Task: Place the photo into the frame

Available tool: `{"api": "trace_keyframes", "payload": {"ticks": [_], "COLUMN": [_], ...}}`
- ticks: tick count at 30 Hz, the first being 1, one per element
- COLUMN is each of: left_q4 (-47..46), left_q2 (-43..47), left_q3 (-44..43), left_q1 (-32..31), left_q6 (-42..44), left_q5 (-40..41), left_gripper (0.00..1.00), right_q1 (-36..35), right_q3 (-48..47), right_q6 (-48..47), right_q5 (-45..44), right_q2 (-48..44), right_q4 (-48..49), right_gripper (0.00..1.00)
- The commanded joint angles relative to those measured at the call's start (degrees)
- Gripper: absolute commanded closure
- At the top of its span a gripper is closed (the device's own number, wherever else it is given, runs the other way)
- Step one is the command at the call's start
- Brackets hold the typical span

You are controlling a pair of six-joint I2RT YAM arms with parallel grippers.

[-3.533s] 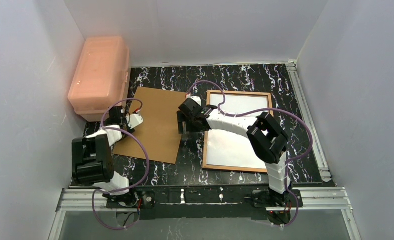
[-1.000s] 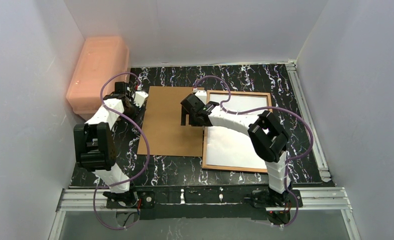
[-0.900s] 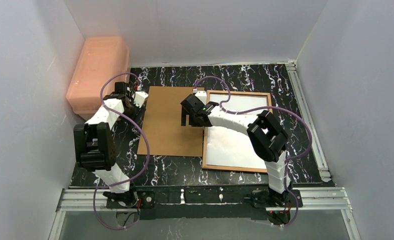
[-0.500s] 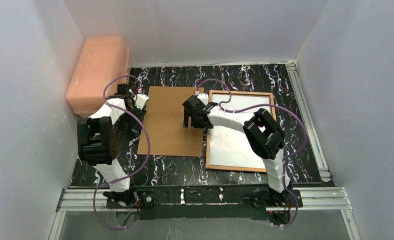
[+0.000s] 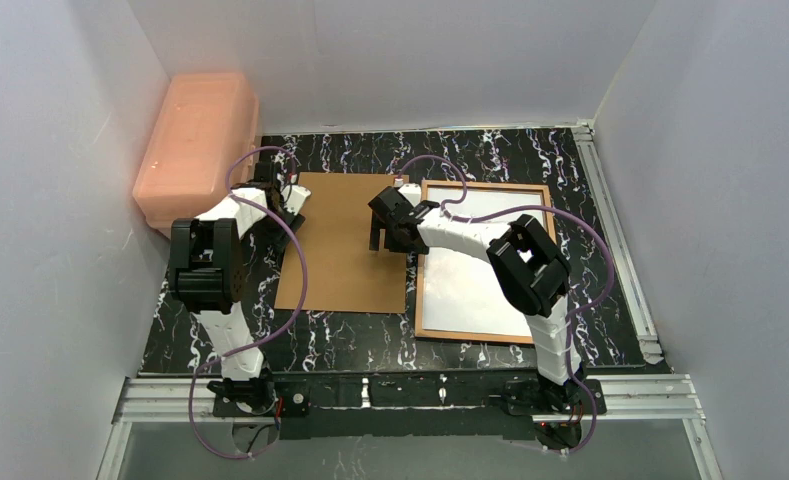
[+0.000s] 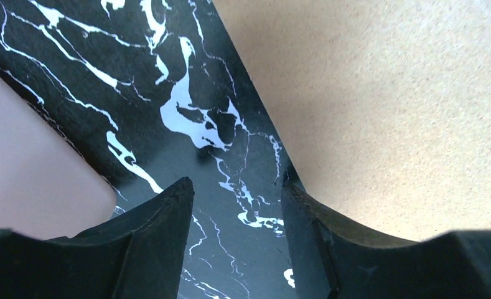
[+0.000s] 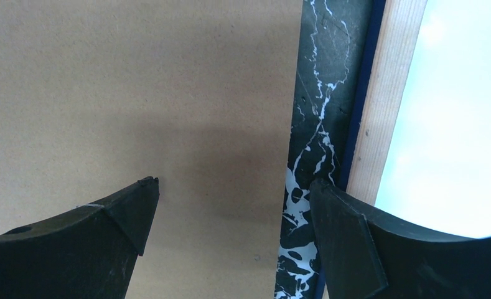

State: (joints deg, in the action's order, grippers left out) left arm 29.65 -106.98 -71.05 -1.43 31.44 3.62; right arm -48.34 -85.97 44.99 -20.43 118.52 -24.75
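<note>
Wood-brown rails up, the frame (image 5: pixel 475 339) lies on the marble table (image 5: pixel 370 330), right of the backing board (image 5: pixel 340 260); whether its pale inside is the photo, I cannot tell. Right gripper (image 7: pixel 233 187) gapes empty over their gap. Left gripper (image 6: pixel 236 184), spread and empty, stands by the middle of the board's left edge.
</note>
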Motion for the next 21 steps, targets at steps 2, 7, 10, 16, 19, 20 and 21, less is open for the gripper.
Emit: {"api": "trace_keyframes", "payload": {"ticks": [2, 7, 10, 16, 19, 20, 21], "left_q4": [1.9, 3.1, 3.6, 4.0, 4.8, 5.1, 5.6], "left_q2": [-2.9, -4.2, -5.5, -5.9, -6.0, -6.2, -6.4], "left_q3": [-1.1, -2.3, -2.7, -2.5, -2.6, -2.6, -2.7], "left_q1": [-0.4, -0.4, -0.4, -0.4, -0.4, -0.4, -0.4], "left_q6": [-2.6, -3.1, -2.6, -2.8, -2.7, -2.6, -2.5], "left_q5": [-3.2, -5.8, -5.8, -8.0, -10.0, -10.7, -11.5], "left_gripper": [0.49, 0.51, 0.54, 0.6, 0.63, 0.64, 0.65], "right_q1": [0.4, 0.3, -0.5, -0.7, -0.5, -0.3, -0.1], "right_q3": [-3.4, -2.9, -3.1, -2.8, -1.4, -0.9, -0.2], "right_q6": [3.1, 5.8, 7.0, 10.8, 12.8, 13.8, 14.8], "right_q5": [1.9, 4.3, 6.3, 12.8, 14.5, 15.3, 16.4], "right_q2": [4.1, 5.0, 5.1, 3.3, 0.9, 0.3, -0.4], "right_q4": [-2.8, -2.2, -1.1, 3.3, 6.9, 8.0, 9.4], "right_gripper": [0.01, 0.01, 0.01, 0.01, 0.01, 0.01, 0.01]}}
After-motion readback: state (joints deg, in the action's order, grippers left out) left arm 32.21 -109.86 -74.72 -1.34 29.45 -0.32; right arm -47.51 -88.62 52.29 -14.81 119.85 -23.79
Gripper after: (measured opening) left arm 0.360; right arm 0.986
